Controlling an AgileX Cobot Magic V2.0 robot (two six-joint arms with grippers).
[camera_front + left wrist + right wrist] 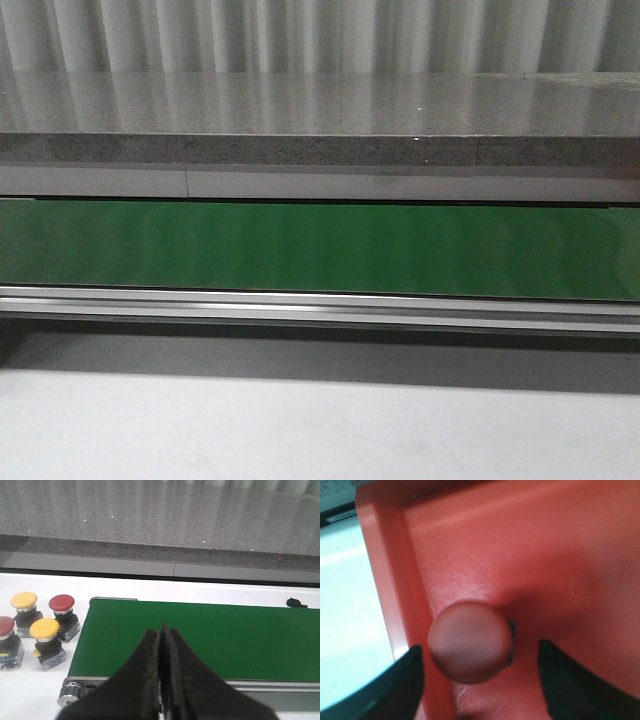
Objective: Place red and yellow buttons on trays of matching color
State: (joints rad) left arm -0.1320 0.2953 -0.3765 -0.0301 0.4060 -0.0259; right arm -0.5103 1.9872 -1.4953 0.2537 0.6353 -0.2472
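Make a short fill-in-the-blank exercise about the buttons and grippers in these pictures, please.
1. Beside the green belt stand ___ buttons, two yellow and two red.
2. The left gripper is ___.
3. The right gripper is open around a button in the ___ tray.

Missing words: four; shut; red

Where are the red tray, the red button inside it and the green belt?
red tray [385, 580]: right wrist view, on its raised rim.
red button [469, 641]: right wrist view, on the middle of its cap.
green belt [210, 637]: left wrist view, on its bare surface.
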